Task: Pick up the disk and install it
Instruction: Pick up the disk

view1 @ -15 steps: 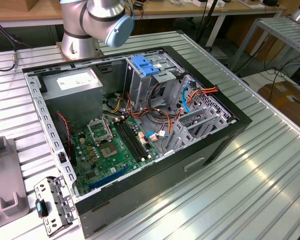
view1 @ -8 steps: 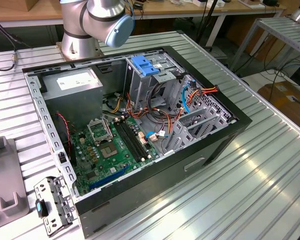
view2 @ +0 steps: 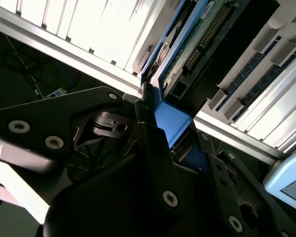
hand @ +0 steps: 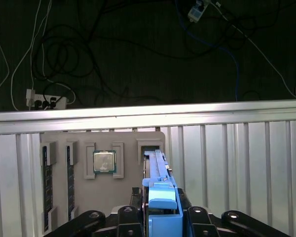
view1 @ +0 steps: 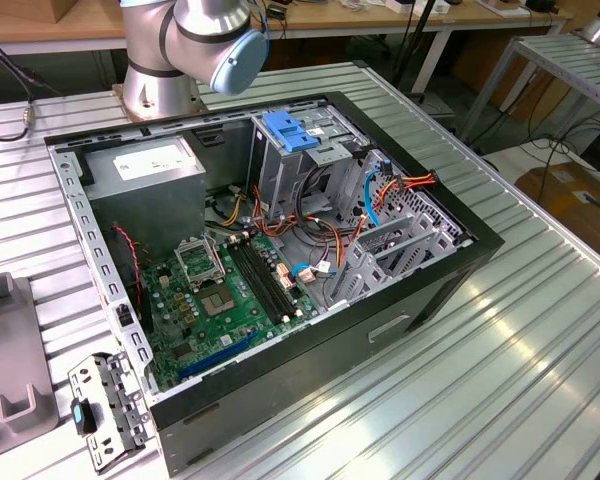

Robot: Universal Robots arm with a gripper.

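**High overview, two close wrist cameras**

The exterior view looks down onto the open computer case (view1: 280,250) on the table (view1: 500,350), with the arm base (view1: 155,70) at upper left. Both wrist views ride close behind the gripper (hand: 163,219) and share the disk (hand: 160,192); the first faces outward past the table edge.
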